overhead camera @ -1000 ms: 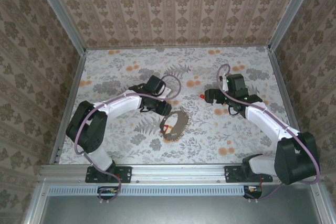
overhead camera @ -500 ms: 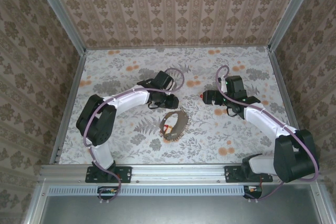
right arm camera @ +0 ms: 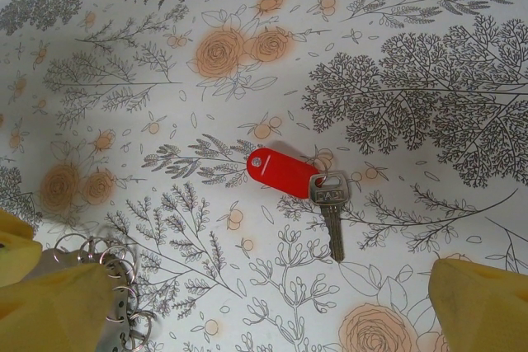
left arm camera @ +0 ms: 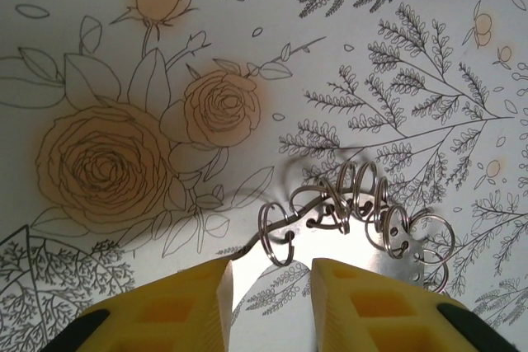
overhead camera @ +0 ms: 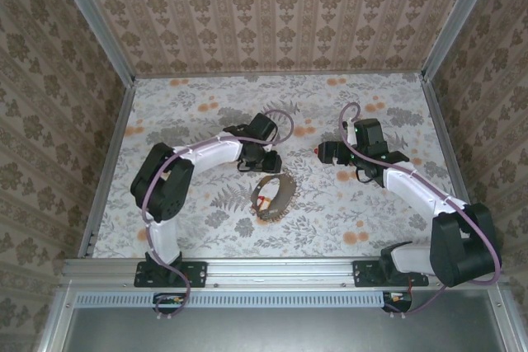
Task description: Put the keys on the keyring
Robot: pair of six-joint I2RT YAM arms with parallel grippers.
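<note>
Centrally, the keyring (overhead camera: 273,193) lies on the flowered table (overhead camera: 190,113), with the red speck of one key (overhead camera: 262,201) at its inner edge. Just beyond it hangs the left gripper (left arm camera: 271,286), its yellow fingers (left arm camera: 173,311) narrowly parted. The keyring's end link sits just ahead of the gap, and nothing is pinched. Farther right, the second key (right arm camera: 285,172) lies flat beneath the right gripper (right arm camera: 264,298), whose jaws are spread wide.
</note>
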